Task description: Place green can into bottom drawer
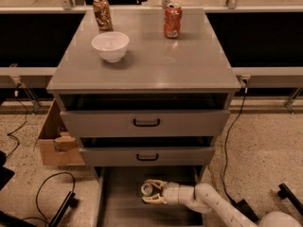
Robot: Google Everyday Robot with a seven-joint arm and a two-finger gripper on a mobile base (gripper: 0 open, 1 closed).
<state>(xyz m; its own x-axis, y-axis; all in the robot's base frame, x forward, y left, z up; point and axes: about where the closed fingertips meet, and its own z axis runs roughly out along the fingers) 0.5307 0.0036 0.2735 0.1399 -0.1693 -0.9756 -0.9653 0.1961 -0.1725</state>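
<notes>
- Cream-coloured, the gripper sits low inside the bottom drawer, reached in from the right on the end of the white arm.
- Its jaws are closed on the green can, one above it and one below it as I see them, so the can is held between them and not lying free.
- Only the can's silver top shows me anything. It faces up towards the camera and a little left, so I judge the long axis to be near upright and crosswise to the jaws, which come in level from the side. The body is hidden by the jaws.
- The can is over the back part of the drawer floor, just in front of the middle drawer. I cannot tell whether its base touches the floor.
- My reading of the next move: settle it straight down, then spread the jaws and back out to the right along the arm's own line, keeping clear of the drawer front overhead.
- Further out, the top drawer stands slightly open. On the bench stand a white bowl, a brown-gold can and an orange-red can, well apart from the work.
</notes>
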